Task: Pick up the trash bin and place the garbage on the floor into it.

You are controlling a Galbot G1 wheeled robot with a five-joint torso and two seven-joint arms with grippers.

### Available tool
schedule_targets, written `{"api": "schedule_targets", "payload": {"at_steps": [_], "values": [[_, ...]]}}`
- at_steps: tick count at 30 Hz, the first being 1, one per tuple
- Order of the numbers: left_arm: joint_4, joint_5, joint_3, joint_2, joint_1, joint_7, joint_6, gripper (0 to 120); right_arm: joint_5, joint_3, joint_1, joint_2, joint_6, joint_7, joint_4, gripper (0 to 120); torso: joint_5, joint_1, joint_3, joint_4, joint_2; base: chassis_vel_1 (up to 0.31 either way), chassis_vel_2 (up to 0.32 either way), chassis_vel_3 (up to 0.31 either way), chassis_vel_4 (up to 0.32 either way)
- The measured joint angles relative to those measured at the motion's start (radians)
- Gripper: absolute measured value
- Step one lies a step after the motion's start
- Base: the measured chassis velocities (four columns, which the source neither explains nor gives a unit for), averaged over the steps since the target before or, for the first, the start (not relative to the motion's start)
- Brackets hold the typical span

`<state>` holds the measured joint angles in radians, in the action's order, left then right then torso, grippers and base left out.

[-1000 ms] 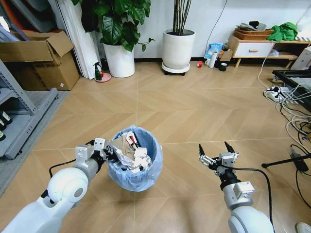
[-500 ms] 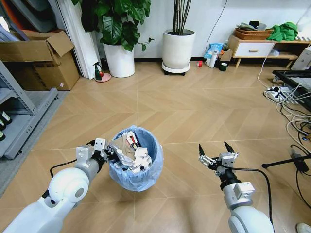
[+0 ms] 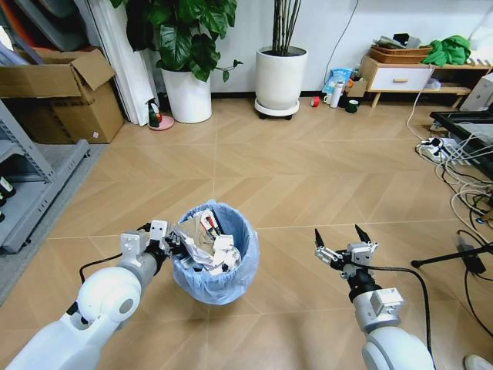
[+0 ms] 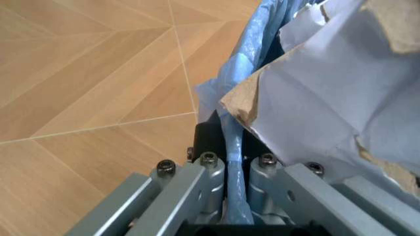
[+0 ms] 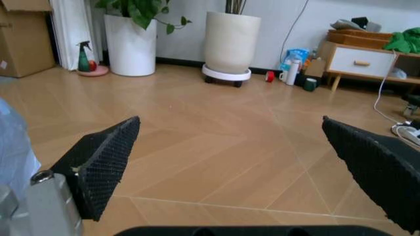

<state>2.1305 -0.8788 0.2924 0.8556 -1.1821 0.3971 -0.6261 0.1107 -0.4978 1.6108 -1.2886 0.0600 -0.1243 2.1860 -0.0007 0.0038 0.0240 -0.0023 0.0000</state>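
Left gripper at the near-left rim of the trash bin; jaws clamped on the bin's rim and its blue liner, seen close in the left wrist view. Bin sits over the wooden floor, just ahead of the robot, left of centre. Garbage piled inside: crumpled white paper, torn brownish-edged sheet, small wrappers. Right gripper held above bare floor, well apart from the bin on the right, jaws wide apart, nothing between them.
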Motion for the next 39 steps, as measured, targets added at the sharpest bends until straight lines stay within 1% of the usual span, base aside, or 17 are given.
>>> {"api": "schedule_targets", "payload": {"at_steps": [4,8,9,11,12,13,14,18,19,22,24,27,33,39], "values": [[-0.002,-0.002,0.001,0.007,-0.004,0.015,0.000,0,-0.002,0.002,0.000,-0.002,-0.018,0.006,-0.008,100,0.0002,0.000,0.000,-0.0002,0.000,-0.064,-0.070,0.079,0.067],[-0.049,-0.057,0.015,0.036,-0.005,0.181,0.002,0,0.002,-0.009,-0.005,0.000,-0.025,0.008,-0.012,100,-0.0004,0.000,0.000,0.0000,0.000,-0.014,-0.013,0.006,0.009],[-0.049,-0.057,0.015,0.036,-0.005,0.181,0.002,0,0.002,-0.009,-0.005,0.000,-0.025,0.008,-0.012,100,-0.0004,0.000,0.000,0.0000,0.000,0.000,0.000,0.000,0.000],[-0.077,-0.088,0.036,0.061,-0.015,0.256,0.009,0,0.006,-0.012,-0.007,0.002,-0.025,0.008,-0.014,100,-0.0001,0.000,0.000,0.0000,0.000,0.000,0.000,0.000,0.000],[-0.095,-0.094,0.055,0.078,-0.028,0.273,0.013,0,0.007,-0.012,-0.008,0.002,-0.025,0.008,-0.015,100,-0.0003,0.000,0.000,0.0000,0.000,0.000,0.000,0.000,0.000],[-0.110,-0.094,0.073,0.093,-0.041,0.277,0.015,0,0.009,-0.013,-0.008,0.003,-0.026,0.008,-0.016,100,-0.0003,0.000,0.000,0.0001,0.000,0.000,0.000,0.000,0.000],[-0.110,-0.094,0.073,0.093,-0.041,0.277,0.015,0,0.009,-0.013,-0.008,0.003,-0.026,0.008,-0.016,100,-0.0003,0.000,0.000,0.0001,0.000,0.000,0.000,0.000,0.000],[-0.157,-0.083,0.131,0.148,-0.093,0.285,0.017,0,0.012,-0.013,-0.014,0.006,-0.027,0.008,-0.022,100,-0.0002,0.000,0.000,0.0002,0.000,0.000,0.000,0.000,0.000],[-0.157,-0.083,0.131,0.148,-0.093,0.285,0.017,0,0.012,-0.013,-0.014,0.006,-0.027,0.008,-0.022,100,-0.0002,0.000,0.000,0.0002,0.000,0.000,0.000,0.000,0.000],[-0.186,-0.073,0.164,0.183,-0.121,0.292,0.031,0,0.013,-0.013,-0.016,0.008,-0.032,0.008,-0.024,100,-0.0001,0.000,0.000,0.0000,0.000,0.000,0.000,0.000,0.000],[-0.193,-0.069,0.174,0.193,-0.126,0.292,0.035,0,0.013,-0.013,-0.016,0.008,-0.033,0.008,-0.025,100,-0.0001,0.000,0.000,0.0001,0.000,0.000,0.000,0.000,0.000],[-0.219,-0.042,0.201,0.220,-0.139,0.267,0.055,0,0.013,-0.014,-0.015,0.007,-0.041,0.008,-0.027,100,-0.0001,0.000,0.000,0.0000,0.000,0.000,0.000,0.000,0.000],[-0.240,-0.018,0.212,0.247,-0.148,0.237,0.078,0,0.012,-0.012,-0.016,0.003,-0.045,0.008,-0.029,100,-0.0001,0.000,0.000,0.0000,0.000,0.000,0.000,0.000,0.000],[-0.259,-0.009,0.205,0.256,-0.143,0.231,0.100,0,0.011,-0.014,-0.016,0.001,-0.054,0.009,-0.030,100,0.0000,0.000,0.000,0.0000,0.000,0.000,0.000,0.000,0.000]]}}
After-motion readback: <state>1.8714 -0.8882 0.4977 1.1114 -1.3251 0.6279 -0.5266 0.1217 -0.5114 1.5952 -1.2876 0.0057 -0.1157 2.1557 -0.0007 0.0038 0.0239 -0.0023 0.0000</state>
